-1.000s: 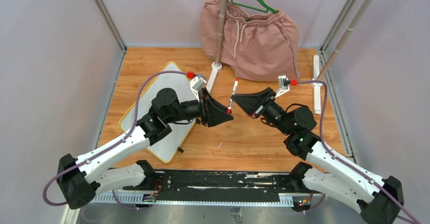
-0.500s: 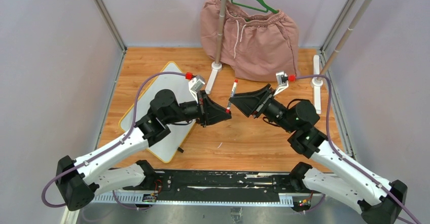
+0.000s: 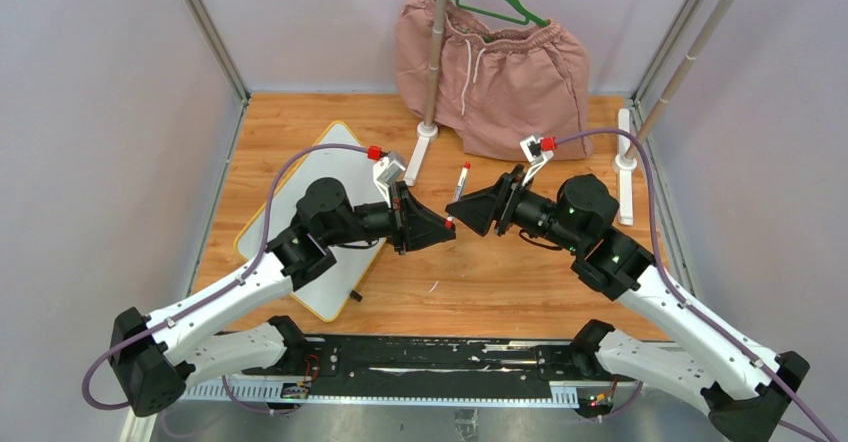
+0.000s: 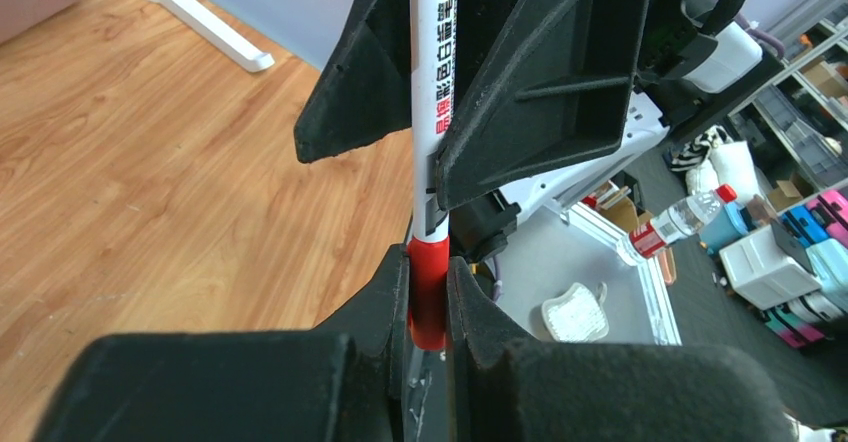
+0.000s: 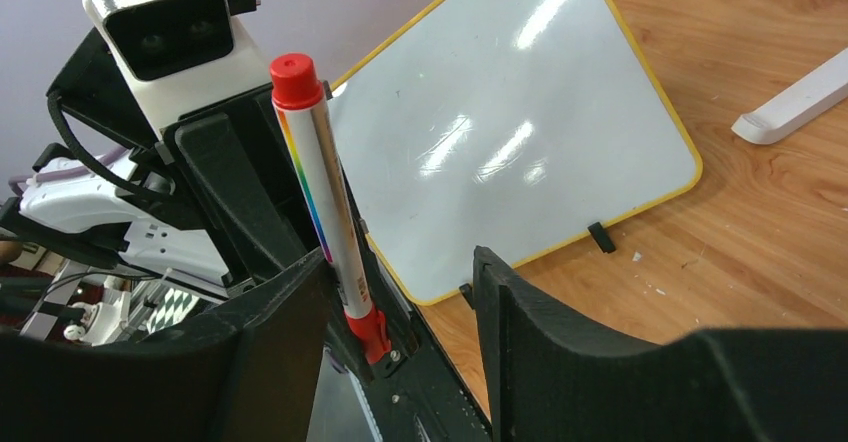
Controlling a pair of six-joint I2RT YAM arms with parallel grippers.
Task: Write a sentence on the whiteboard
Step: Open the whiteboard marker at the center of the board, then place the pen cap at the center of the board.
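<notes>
Well, whiteboard [image 3: 335, 157] sits at 9 o'clock of the table centre, blank, no sentence yet. Left gripper [image 4: 428, 292] clamps the marker [image 5: 318, 202] by its red end; right gripper [image 5: 400, 282] gapes wide around it. All writing remains.

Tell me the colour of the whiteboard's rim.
The whiteboard has a yellow-orange rim, clearest in the right wrist view.

Chinese print on marker [image 4: 438, 82], unreadable

Bright even light, whiteboard [image 5: 500, 142] glare
</notes>
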